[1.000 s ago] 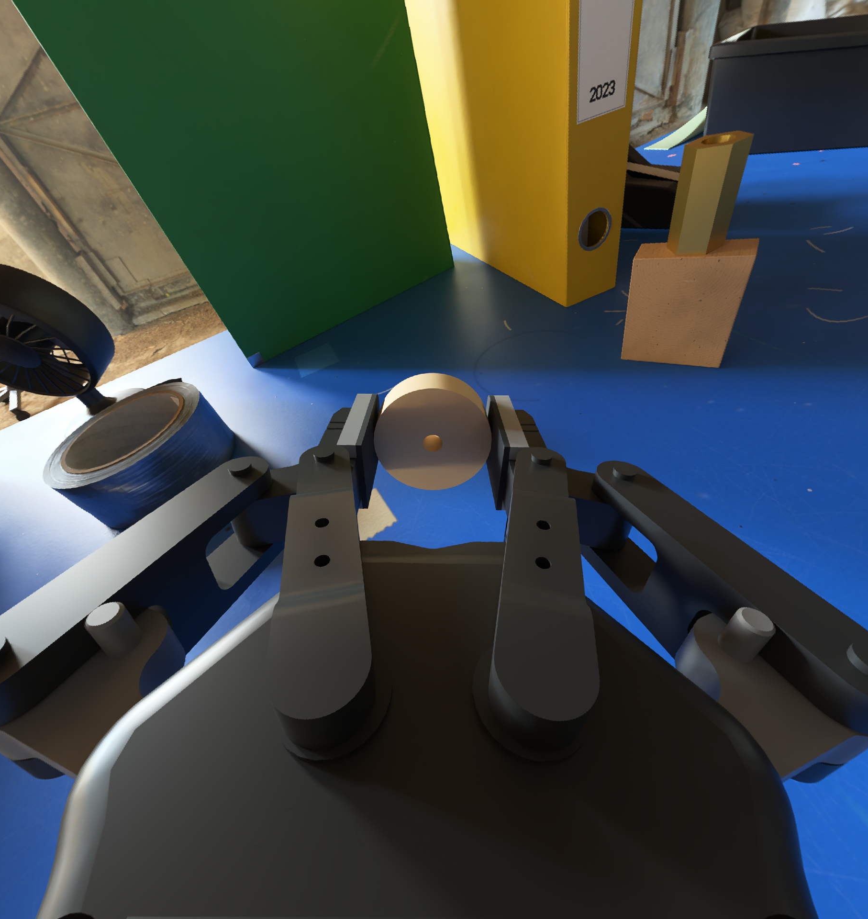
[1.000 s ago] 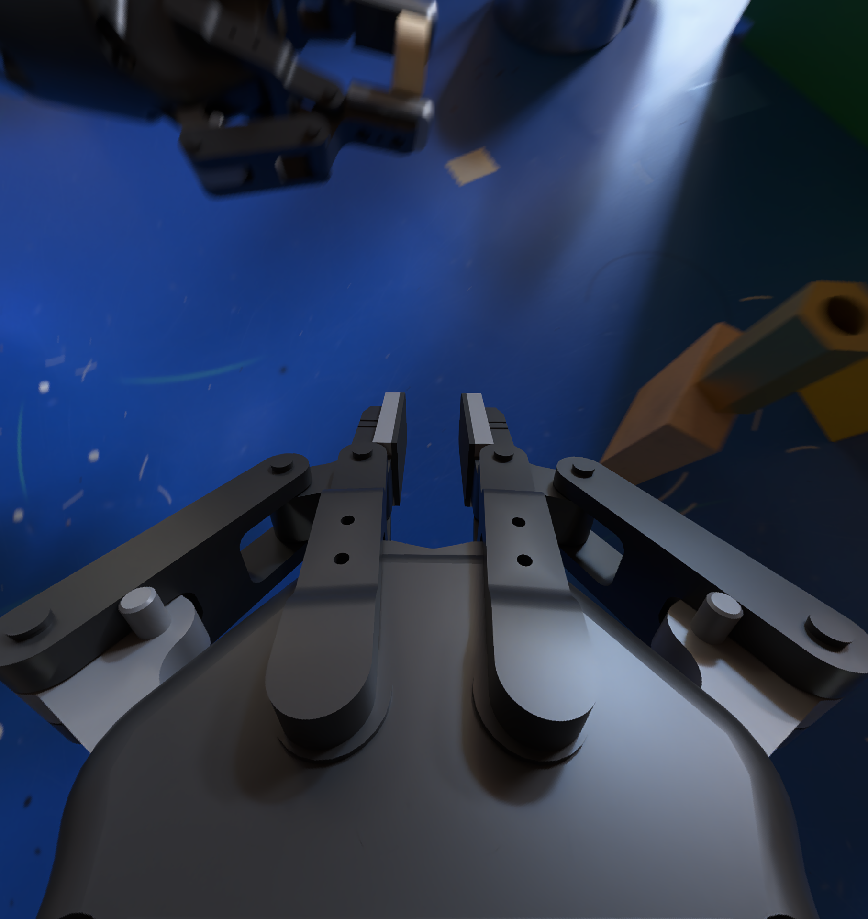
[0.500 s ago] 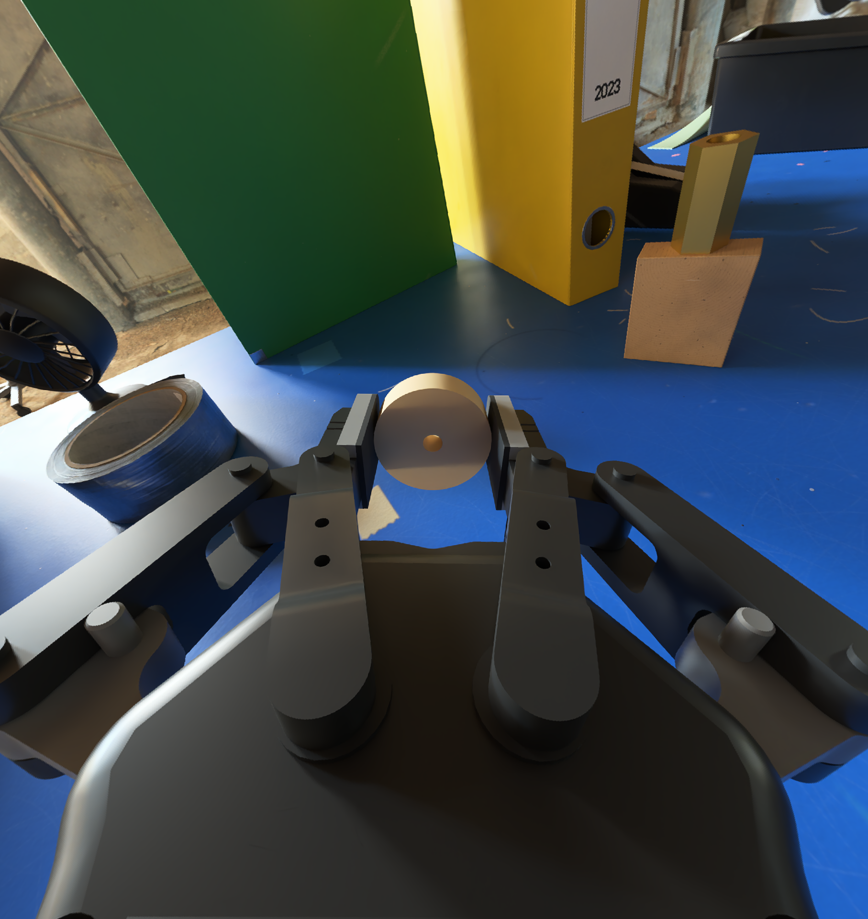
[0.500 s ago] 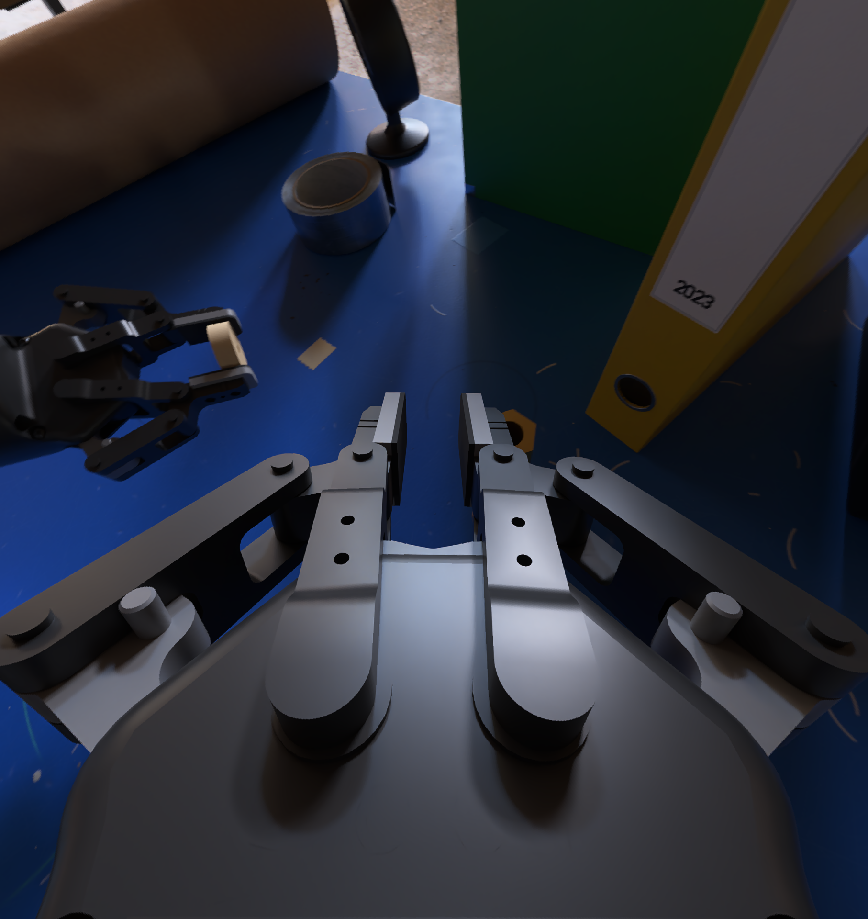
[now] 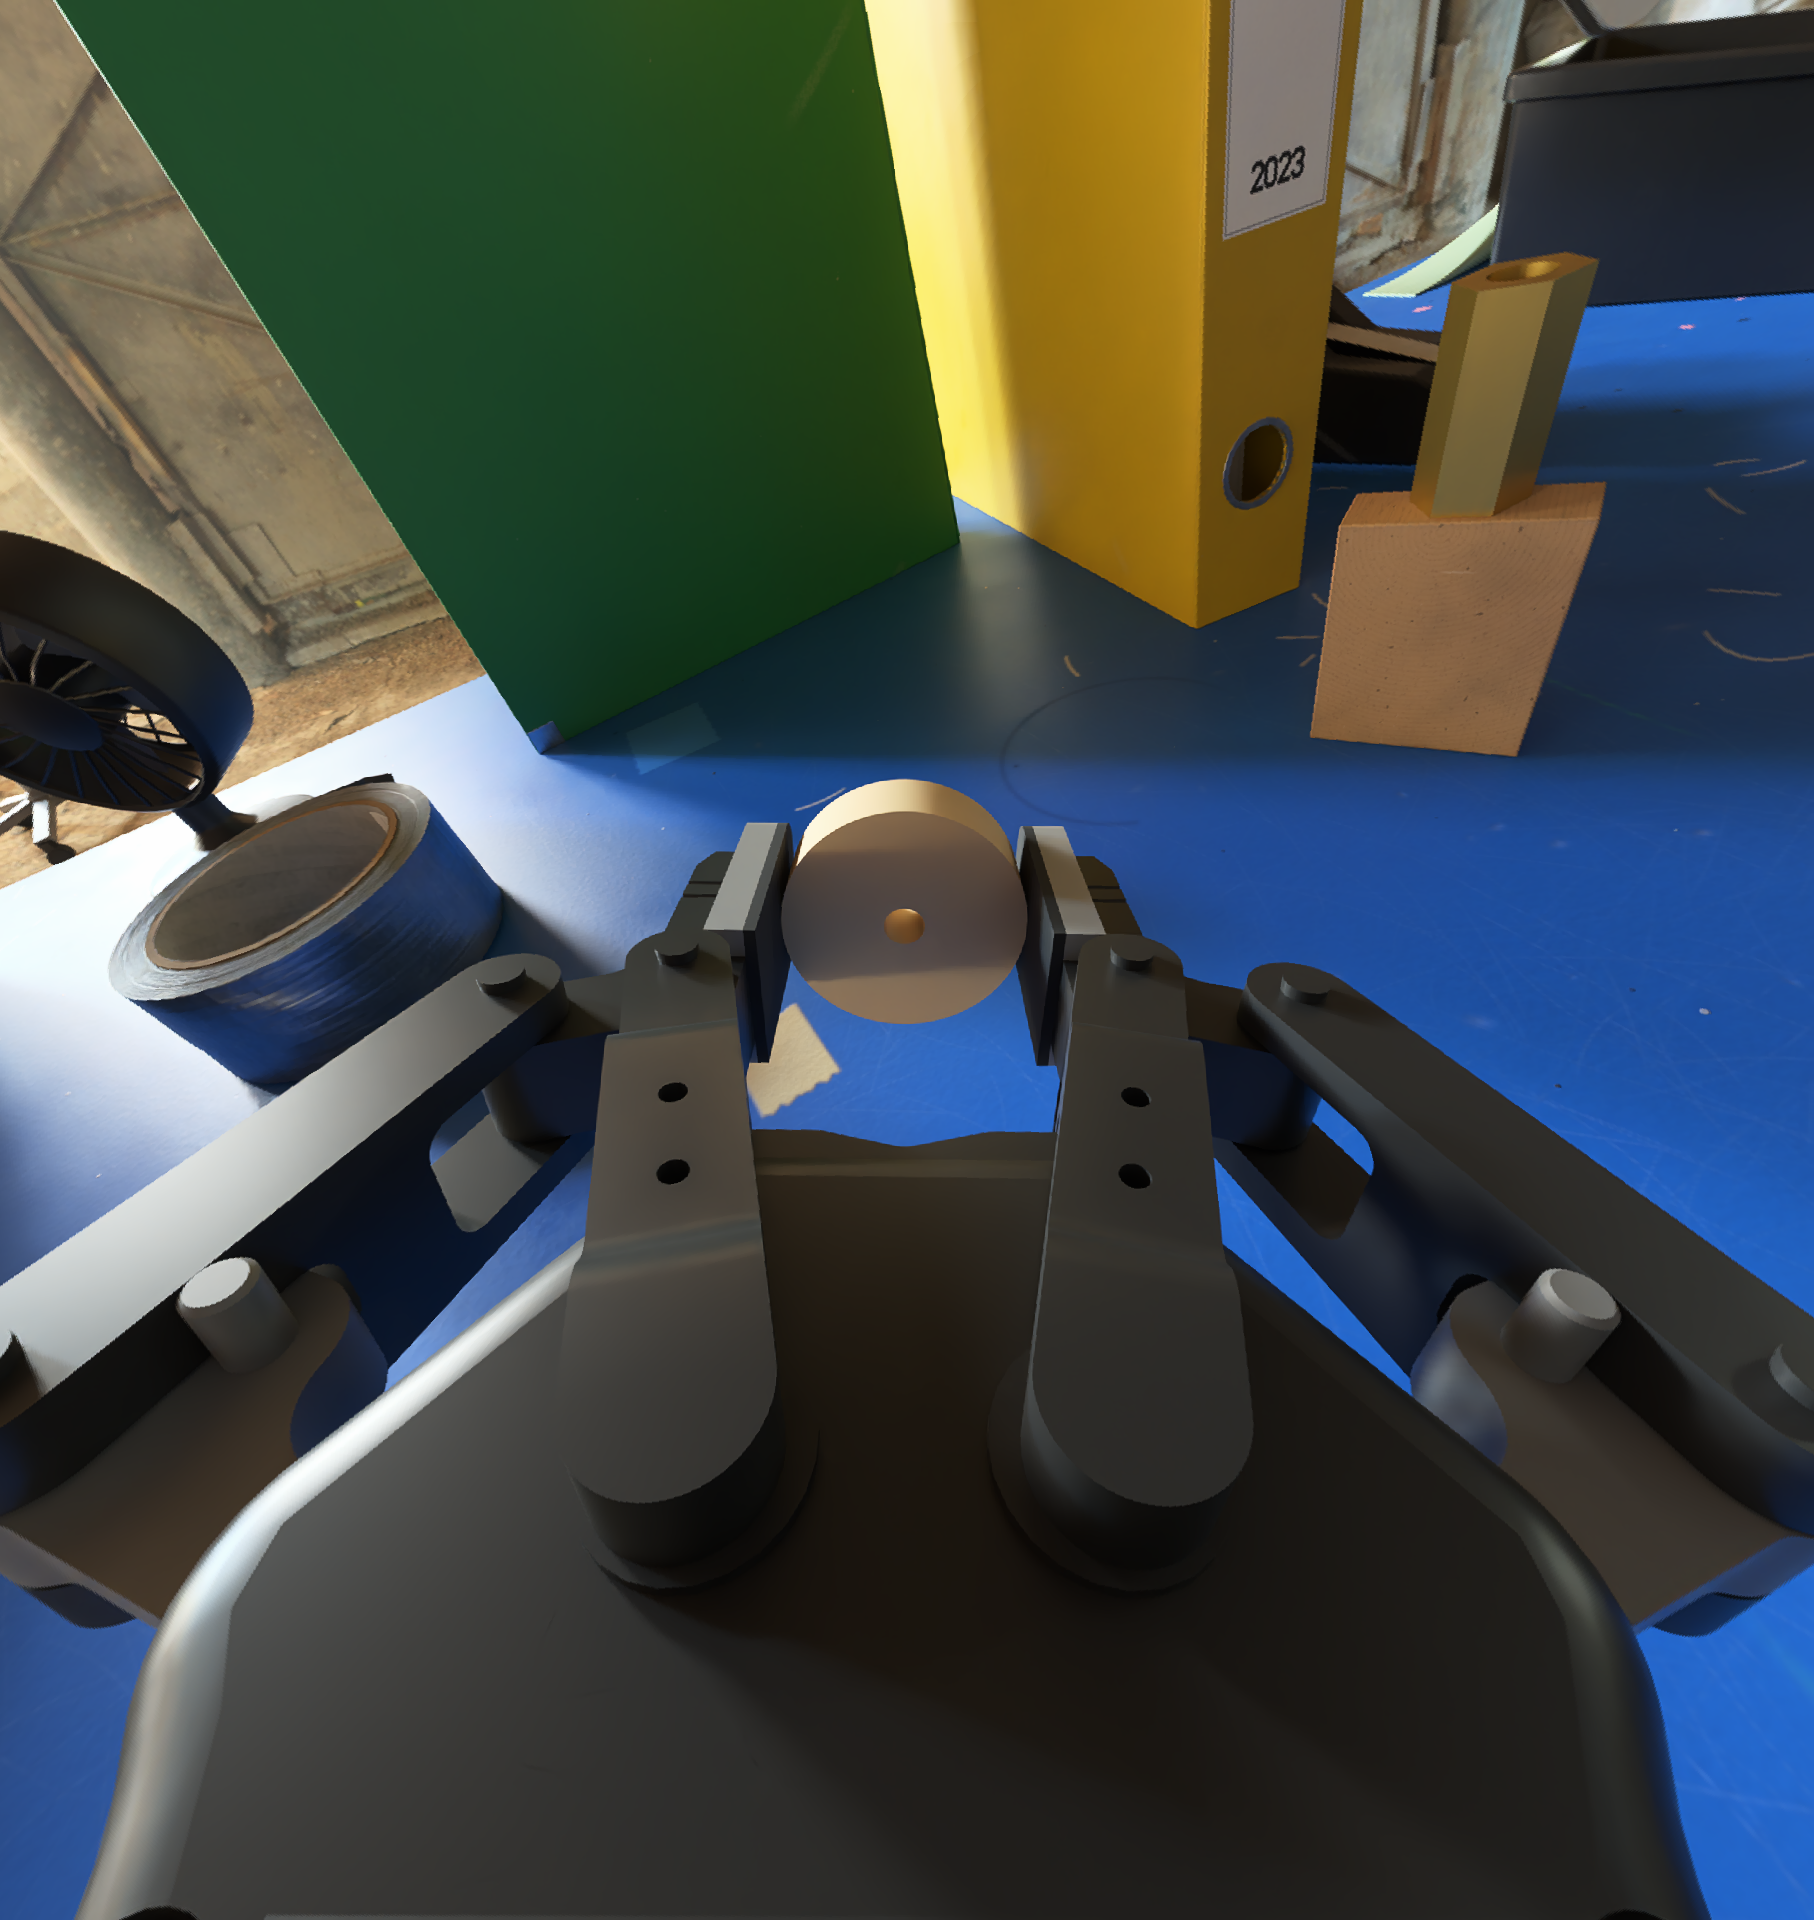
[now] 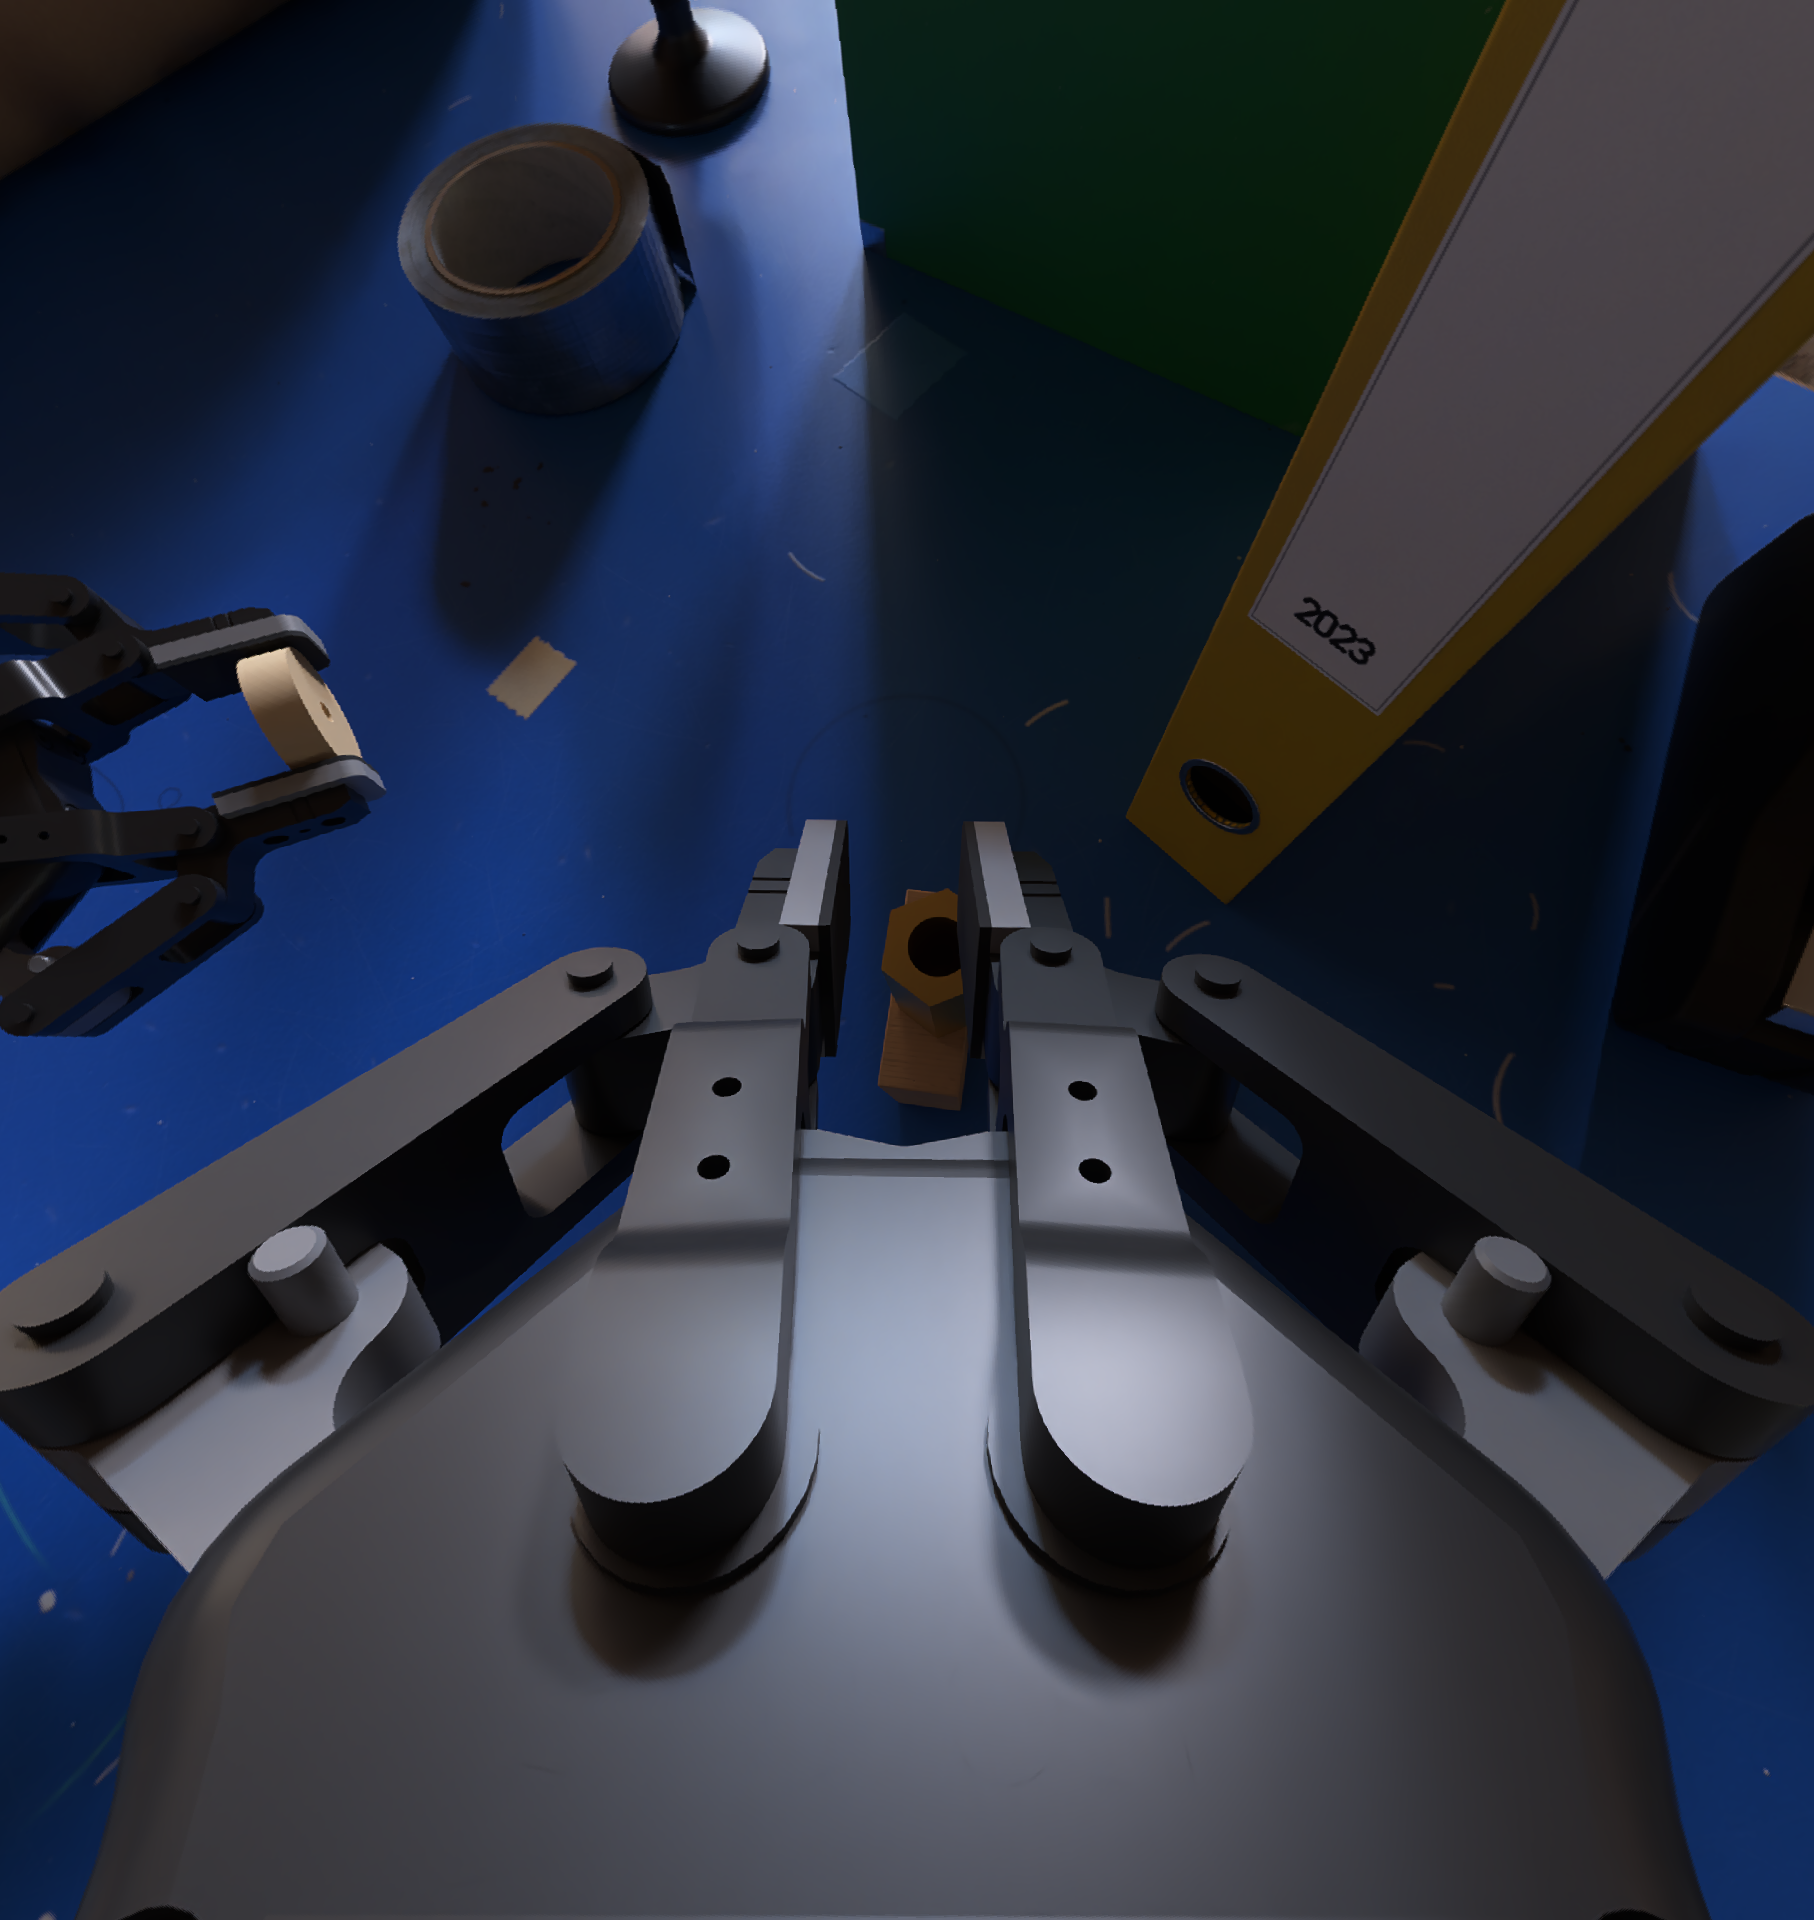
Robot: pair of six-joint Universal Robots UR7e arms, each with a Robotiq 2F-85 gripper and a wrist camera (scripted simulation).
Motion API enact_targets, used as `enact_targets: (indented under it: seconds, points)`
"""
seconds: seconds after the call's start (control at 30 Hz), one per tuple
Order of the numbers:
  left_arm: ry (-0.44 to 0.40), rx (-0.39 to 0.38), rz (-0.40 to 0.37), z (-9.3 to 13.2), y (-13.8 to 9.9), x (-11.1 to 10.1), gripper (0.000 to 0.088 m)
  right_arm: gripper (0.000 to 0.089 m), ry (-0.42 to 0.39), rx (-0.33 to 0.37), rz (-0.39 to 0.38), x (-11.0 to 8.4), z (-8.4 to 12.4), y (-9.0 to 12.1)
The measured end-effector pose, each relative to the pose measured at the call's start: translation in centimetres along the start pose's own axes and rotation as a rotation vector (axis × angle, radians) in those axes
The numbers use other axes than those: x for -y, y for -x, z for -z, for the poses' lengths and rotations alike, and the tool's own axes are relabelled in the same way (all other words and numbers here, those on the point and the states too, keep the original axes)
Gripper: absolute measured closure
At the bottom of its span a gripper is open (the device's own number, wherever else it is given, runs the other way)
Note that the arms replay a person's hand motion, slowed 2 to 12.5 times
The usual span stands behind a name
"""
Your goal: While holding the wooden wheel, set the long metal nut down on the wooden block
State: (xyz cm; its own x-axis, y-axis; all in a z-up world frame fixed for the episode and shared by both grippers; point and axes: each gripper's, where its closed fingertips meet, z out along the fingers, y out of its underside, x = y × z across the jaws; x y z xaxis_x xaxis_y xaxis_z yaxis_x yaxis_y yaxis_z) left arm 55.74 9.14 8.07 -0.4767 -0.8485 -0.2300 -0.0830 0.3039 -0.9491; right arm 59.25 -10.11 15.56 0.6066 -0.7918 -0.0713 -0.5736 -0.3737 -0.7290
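Note:
My left gripper (image 5: 901, 883) is shut on the round wooden wheel (image 5: 901, 940) and holds it a little above the blue table. The wooden block (image 5: 1443, 623) stands to the far right, by the yellow binder. The long brass-coloured nut (image 5: 1495, 384) stands upright on the block's top, with nothing gripping it. My right gripper (image 6: 905, 873) hangs high above it with its jaws a little apart and empty. Between its fingertips I look down on the nut (image 6: 929, 951) and the block (image 6: 918, 1060). The left gripper (image 6: 316, 712) with the wheel (image 6: 290, 701) shows at the left.
A green binder (image 5: 570, 364) and a yellow binder (image 5: 1090, 291) stand at the back. A roll of blue tape (image 5: 300, 925) and a small black fan (image 5: 72, 675) are at the left. A dark bin (image 5: 1692, 177) stands at the far right. A paper scrap (image 6: 531, 675) lies on the table.
The right wrist view swung from the bare table, with nut and block off to the right, to directly above them. The left gripper barely shifted and still holds the wheel.

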Motion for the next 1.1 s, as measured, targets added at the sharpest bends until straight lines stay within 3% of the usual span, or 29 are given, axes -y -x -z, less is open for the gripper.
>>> enact_targets:
  seconds: [1.1]
  points:
    - [0.039, 0.004, 0.003, 0.0, 0.3, -0.6, 0.0502, 0.0700, 0.175, -0.043, 0.063, -0.6, -1.9, -0.3]
